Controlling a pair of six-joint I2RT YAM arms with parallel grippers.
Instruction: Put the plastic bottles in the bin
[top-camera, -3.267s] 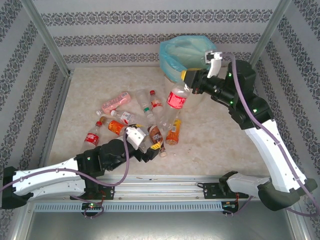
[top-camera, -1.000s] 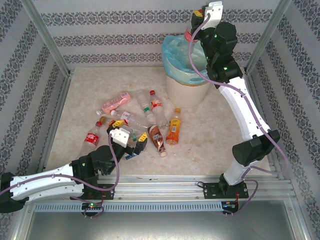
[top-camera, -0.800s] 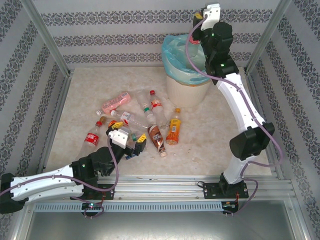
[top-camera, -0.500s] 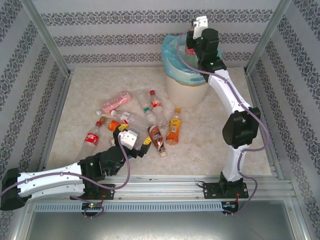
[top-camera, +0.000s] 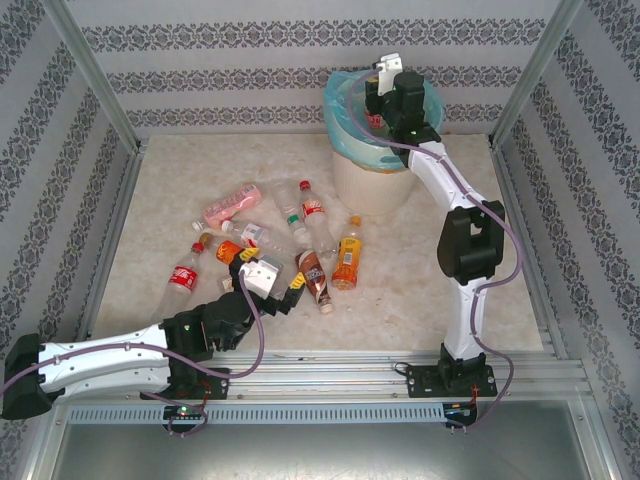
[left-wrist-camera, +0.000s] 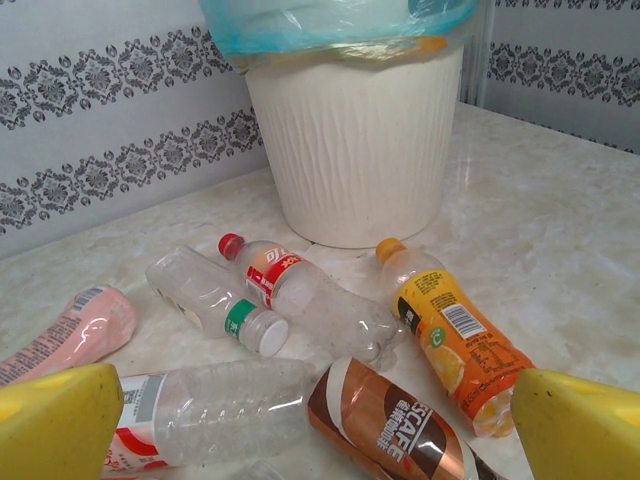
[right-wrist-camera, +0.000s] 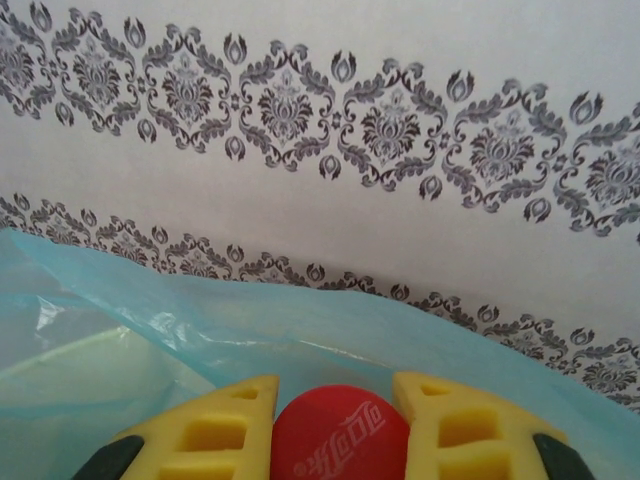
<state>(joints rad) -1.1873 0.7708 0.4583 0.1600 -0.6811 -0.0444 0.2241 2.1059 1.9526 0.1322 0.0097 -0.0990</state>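
Observation:
My right gripper (top-camera: 374, 96) hangs over the mouth of the bin (top-camera: 375, 182), a cream bucket with a blue-green bag (right-wrist-camera: 200, 330). It is shut on a plastic bottle, whose red cap (right-wrist-camera: 340, 440) sits between the yellow fingers (right-wrist-camera: 215, 435). Several more plastic bottles lie on the table left of the bin: a pink one (top-camera: 230, 205), a red-labelled one (top-camera: 183, 275), an orange one (top-camera: 347, 255) and a brown one (top-camera: 313, 277). My left gripper (top-camera: 271, 270) stands open low over the pile. The brown bottle (left-wrist-camera: 400, 425) and a clear one (left-wrist-camera: 210, 405) lie just ahead between its fingertips (left-wrist-camera: 60, 420).
Patterned walls close the table at the back and both sides, with metal posts at the corners. The bin (left-wrist-camera: 350, 140) stands at the back right, close behind the pile. Bare marble tabletop (top-camera: 420, 290) lies right of the bottles.
The right arm has brought its bottle down from high above the bin to just over the bin's mouth. The left gripper has shifted slightly right towards the brown bottle, still open.

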